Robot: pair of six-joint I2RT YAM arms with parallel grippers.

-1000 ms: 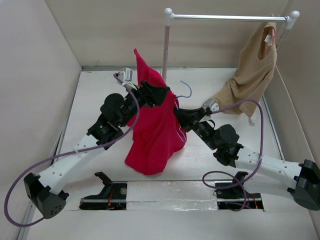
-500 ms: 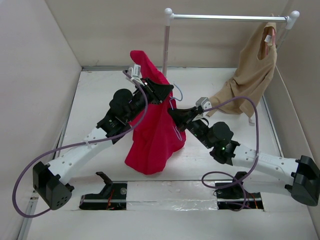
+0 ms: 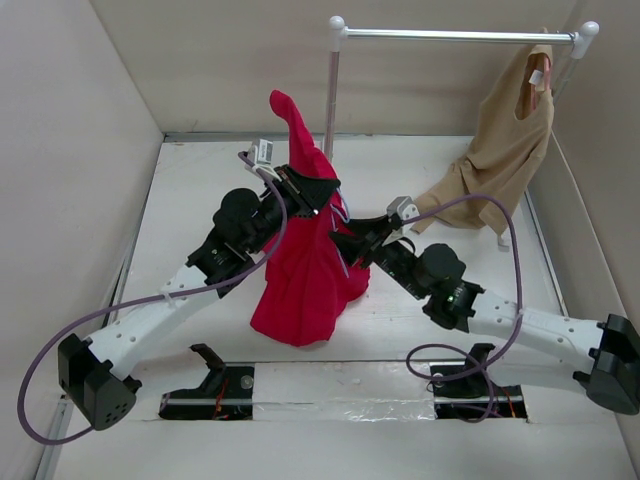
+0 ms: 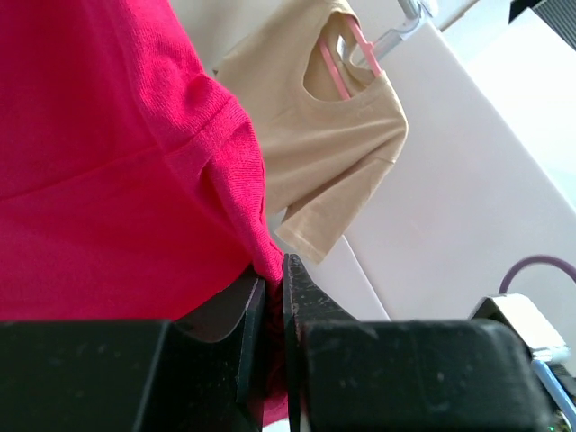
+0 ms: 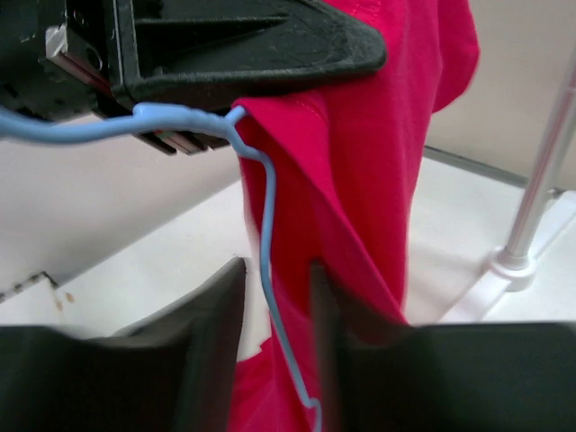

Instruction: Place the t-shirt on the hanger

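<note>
T-shirt (image 3: 300, 280): held aloft just in front of the rail post (image 3: 330, 100). One fold peaks up beside the post, and the bulk hangs toward the counter (image 3: 200, 190) on the post's near side.

Change noted: a second ago the left fingers stood wide apart and the right fingers were clamped. These roles have reversed. The left fingers (image 4: 310, 310) are now pressed together on a red hem edge. The right fingers (image 5: 211, 306) stand apart, with the hanger (image 5: 266, 225) wire running down between them, apparently free of both. The hanger's hook, clear to the post's right a second ago, has drawn in against the shirt.

Assessment: custody has passed to the left arm, freeing the right to re-grip cloth or wire. Whether the left also pins the wire's twisted neck cannot be told; if not, the hanger may slip. How much wire sits inside the shirt is not determinable.

Surroundings: white counter, with plain beige walls on three sides. A metal rail (image 3: 460, 36) runs right from the post top. A tan garment (image 3: 505, 150) on a pink hanger (image 4: 346, 49) hangs at the rail's end farthest from the post.
</note>
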